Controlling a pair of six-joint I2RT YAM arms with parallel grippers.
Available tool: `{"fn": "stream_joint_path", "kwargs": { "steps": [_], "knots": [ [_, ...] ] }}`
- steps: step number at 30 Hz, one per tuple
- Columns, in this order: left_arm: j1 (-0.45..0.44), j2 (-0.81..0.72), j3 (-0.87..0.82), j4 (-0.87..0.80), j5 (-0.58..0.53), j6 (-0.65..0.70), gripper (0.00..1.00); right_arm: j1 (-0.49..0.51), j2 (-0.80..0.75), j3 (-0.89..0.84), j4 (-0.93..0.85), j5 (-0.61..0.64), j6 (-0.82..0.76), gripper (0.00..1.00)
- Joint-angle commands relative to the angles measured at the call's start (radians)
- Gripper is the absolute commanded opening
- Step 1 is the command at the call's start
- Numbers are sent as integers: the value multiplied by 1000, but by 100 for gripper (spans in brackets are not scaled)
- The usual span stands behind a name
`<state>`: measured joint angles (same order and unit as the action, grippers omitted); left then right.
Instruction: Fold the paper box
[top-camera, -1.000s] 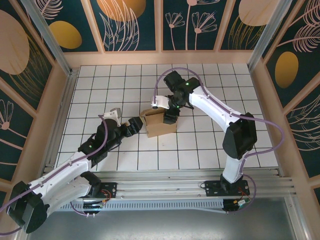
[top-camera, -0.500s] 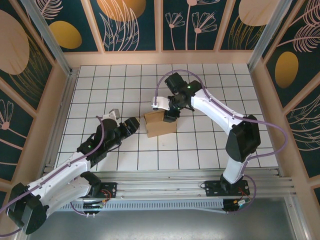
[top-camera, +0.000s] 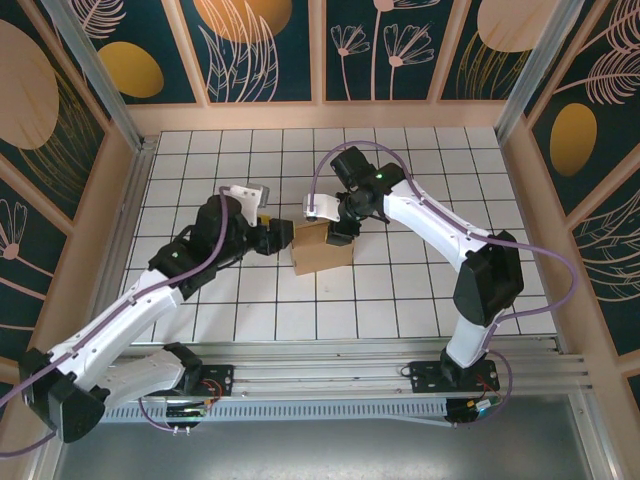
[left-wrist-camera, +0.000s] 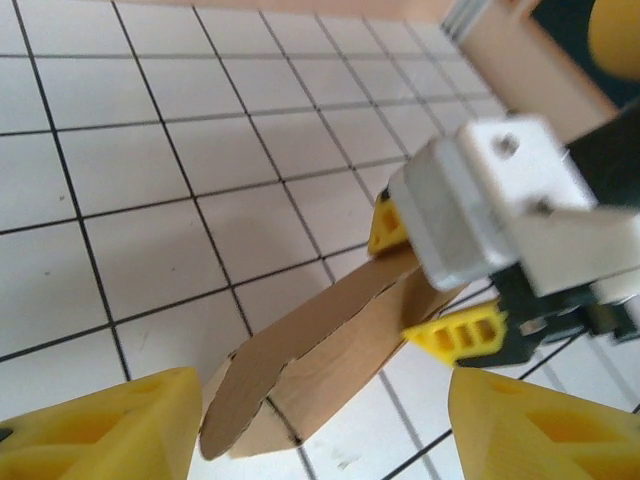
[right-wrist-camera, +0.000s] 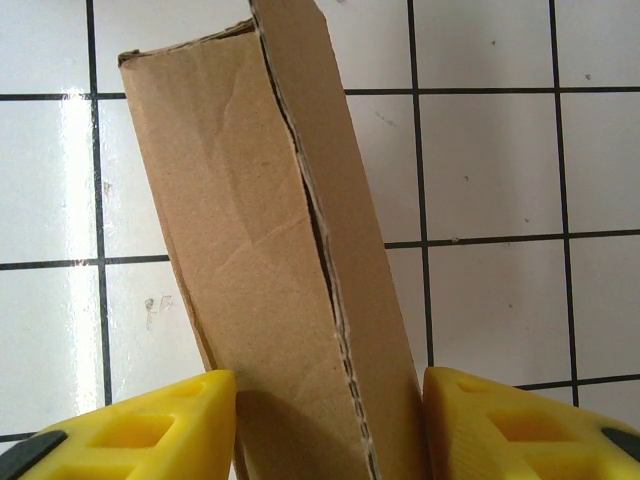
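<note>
The paper box (top-camera: 322, 250) is brown cardboard, partly folded, standing on the white gridded table near the middle. My right gripper (top-camera: 338, 228) reaches down onto its far right top edge. In the right wrist view both yellow fingers (right-wrist-camera: 150, 425) stand on either side of the doubled cardboard wall (right-wrist-camera: 290, 300), with the right gripper (right-wrist-camera: 330, 410) part open. My left gripper (top-camera: 282, 238) sits at the box's left edge. In the left wrist view the left gripper (left-wrist-camera: 325, 405) stands open, its fingers wide apart, with a rounded flap (left-wrist-camera: 300, 350) lying between them nearer the left finger.
The table (top-camera: 200, 180) is walled by wooden rails at the back and sides (top-camera: 320, 115). A metal rail (top-camera: 330, 350) with the arm bases runs along the near edge. The right arm's white camera housing (left-wrist-camera: 480, 200) hangs just above the box's far end.
The left arm backed off, then swung up and in to the box's left edge, its jaws narrower than before. The right gripper has narrowed around the box's wall.
</note>
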<state>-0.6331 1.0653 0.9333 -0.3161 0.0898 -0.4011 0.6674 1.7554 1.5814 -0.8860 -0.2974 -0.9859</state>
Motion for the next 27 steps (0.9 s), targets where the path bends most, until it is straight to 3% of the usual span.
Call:
{"fn": "stream_joint_path", "kwargs": {
  "steps": [1,4,8,15,23,27],
  "knots": [
    [7,33,25,-106,-27,107,64,2,-12,-22,-5,6,-8,51],
    [6,47,33,-115,-97,79,60,1,-15,-23,-6,4,-9,51],
    [7,76,22,-113,-80,67,57,-2,-24,-35,1,1,-10,51],
    [7,111,-5,-37,-50,-7,34,-2,-22,-35,1,-3,-9,51],
    [6,157,-2,-40,-45,-29,27,-1,-28,-34,2,-5,-7,51],
    [7,162,7,-27,-36,-74,14,-2,-28,-33,2,-6,-4,51]
  ]
}}
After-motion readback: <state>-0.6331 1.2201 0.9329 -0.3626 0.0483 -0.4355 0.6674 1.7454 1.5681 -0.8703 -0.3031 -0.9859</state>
